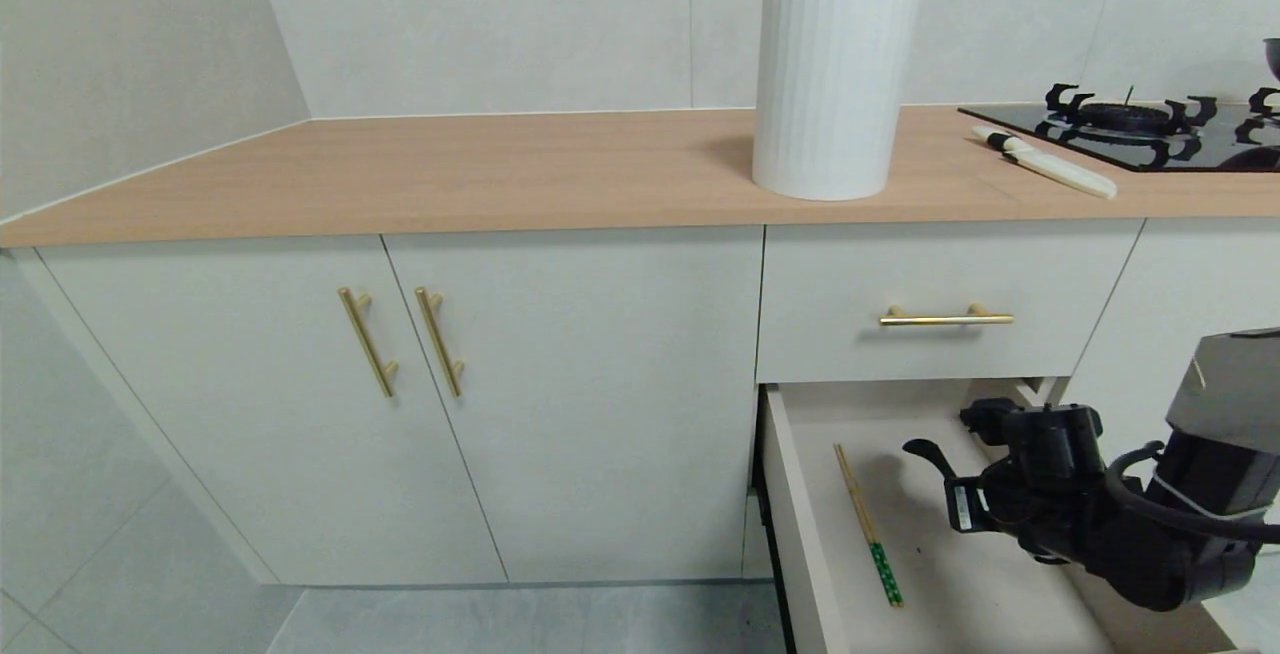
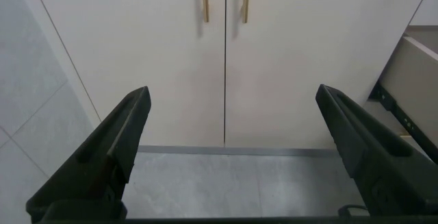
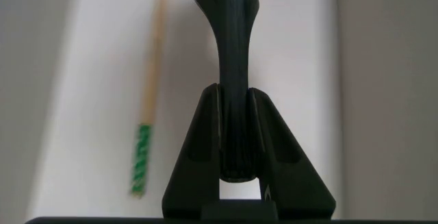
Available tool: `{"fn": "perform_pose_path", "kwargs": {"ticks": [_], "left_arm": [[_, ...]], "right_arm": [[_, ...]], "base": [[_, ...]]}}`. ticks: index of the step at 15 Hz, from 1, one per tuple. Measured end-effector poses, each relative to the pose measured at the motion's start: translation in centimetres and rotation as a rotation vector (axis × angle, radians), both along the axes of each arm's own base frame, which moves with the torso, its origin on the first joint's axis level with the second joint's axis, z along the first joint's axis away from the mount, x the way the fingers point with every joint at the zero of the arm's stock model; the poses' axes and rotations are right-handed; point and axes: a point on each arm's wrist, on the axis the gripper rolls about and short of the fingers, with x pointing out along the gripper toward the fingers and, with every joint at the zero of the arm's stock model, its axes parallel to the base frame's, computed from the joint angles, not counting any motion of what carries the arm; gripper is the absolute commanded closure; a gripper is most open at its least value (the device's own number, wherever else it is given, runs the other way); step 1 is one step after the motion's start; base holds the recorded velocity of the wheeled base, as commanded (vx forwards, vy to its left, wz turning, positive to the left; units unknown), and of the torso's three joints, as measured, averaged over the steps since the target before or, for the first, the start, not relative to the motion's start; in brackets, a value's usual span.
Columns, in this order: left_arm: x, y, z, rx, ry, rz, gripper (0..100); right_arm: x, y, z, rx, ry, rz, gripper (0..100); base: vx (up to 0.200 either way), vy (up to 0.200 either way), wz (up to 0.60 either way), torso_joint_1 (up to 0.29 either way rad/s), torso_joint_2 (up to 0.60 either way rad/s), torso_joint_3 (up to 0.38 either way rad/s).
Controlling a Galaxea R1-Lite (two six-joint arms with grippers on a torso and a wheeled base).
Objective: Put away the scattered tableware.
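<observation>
Black plastic is what we are seeing at the right gripper: its jaws are pressing together on the stem of a black utensil, whose rounded end is sticking out beyond the fingertips. We cannot tell whether it is a spoon or a ladle. The gripper is hanging over the open drawer, low on the right of the cabinet run, and the utensil is pointing left across the drawer's pale floor without touching it, as far as we can judge.

In the right wrist view the same utensil is standing between the two fingers, pinched along its stem.

Lying in the drawer, well to the left of the held utensil, is a pair of wooden chopsticks with green patterned ends, the green ends nearer to us and the bare tips pointing towards the back.

We are holding the left gripper with its jaws spread wide and nothing between them, facing the two cabinet doors and the grey floor below them.

Up on the wooden counter a white-bladed knife is resting just beside the near left corner of the gas hob. Left of the knife, a tall white ribbed container is standing upright. Above the open drawer, the upper drawer is sitting closed.
</observation>
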Motion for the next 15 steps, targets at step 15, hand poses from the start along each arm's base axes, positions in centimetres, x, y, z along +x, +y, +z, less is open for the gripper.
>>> {"fn": "perform_pose_path", "kwargs": {"ticks": [15], "left_arm": [[0.0,0.0,0.0,0.000,0.000,0.000,0]], "right_arm": [[1.0,0.1,-4.4,-0.035,0.078,-0.019,100]], "base": [[0.000,0.000,0.00,0.000,0.00,0.000]]}}
